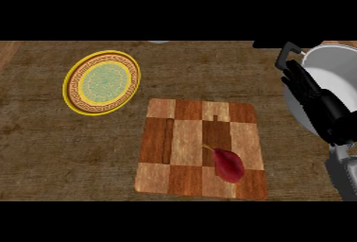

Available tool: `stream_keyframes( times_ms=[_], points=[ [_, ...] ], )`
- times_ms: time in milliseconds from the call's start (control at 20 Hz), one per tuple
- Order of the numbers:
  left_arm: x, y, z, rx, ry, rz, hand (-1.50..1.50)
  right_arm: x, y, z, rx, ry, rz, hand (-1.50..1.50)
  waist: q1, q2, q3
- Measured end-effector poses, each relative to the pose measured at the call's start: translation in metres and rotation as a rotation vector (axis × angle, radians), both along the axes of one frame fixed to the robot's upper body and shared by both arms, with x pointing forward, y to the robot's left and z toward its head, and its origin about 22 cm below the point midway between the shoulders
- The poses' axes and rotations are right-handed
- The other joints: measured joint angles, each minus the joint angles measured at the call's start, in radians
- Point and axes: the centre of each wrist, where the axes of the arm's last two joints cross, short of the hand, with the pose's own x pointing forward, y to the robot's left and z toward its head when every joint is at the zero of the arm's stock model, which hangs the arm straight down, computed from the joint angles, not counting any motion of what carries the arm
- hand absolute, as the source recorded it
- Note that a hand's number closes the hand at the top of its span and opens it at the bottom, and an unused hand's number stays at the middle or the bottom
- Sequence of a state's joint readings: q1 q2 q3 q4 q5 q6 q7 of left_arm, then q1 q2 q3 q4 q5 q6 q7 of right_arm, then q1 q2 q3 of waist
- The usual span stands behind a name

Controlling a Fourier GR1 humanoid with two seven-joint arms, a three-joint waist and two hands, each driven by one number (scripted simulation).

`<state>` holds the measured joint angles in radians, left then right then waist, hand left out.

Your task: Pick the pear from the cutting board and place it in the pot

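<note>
The pear [229,164], dark red with a thin stem pointing up and to the left, lay on the cutting board [174,142], on the board's lower right part, close to its bottom edge and not far from its right edge. The checkered wooden board sat near the middle of the brown counter [42,151], with its lower edge near the bottom of the view. Bare counter lay to the left of the board and below the plate, and a strip of bare counter separated the board's right edge from the pot. The pot [335,61], white inside with a grey rim and a dark handle at its upper left, stood at the right edge of the view, partly cut off by it, well apart from the pear. The right hand [310,92], black, hung over the pot's left rim and inner wall with its fingers straight and relaxed, grasping nothing; its grey forearm [342,172] came in from the lower right corner and covered part of the pot's near side. A round plate [102,82] with a yellow rim and a pale green centre lay to the upper left of the board, close to its top left corner but not touching it. The left hand did not show.
</note>
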<state>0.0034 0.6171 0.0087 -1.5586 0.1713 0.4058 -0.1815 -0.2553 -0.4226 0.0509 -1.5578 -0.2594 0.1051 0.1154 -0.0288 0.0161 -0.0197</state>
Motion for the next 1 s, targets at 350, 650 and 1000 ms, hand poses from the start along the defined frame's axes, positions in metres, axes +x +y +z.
stream_keyframes(
  times_ms=[350,650,1000],
  points=[
    [-0.003,-0.054,-0.055,-0.188,0.313,-0.248,0.00,-0.008,0.047,-0.003,-0.217,0.006,0.347,1.50,-0.001,-0.007,0.011],
    [-0.010,-0.090,-0.083,-0.331,0.514,-0.387,0.00,-0.031,0.074,-0.016,-0.087,-0.330,0.233,-1.50,-0.026,-0.013,0.020],
    [0.004,-0.111,-0.089,-0.356,0.590,-0.463,0.00,-0.077,0.076,-0.010,-0.055,-0.425,0.271,-1.50,0.004,-0.017,0.019]
  ],
)
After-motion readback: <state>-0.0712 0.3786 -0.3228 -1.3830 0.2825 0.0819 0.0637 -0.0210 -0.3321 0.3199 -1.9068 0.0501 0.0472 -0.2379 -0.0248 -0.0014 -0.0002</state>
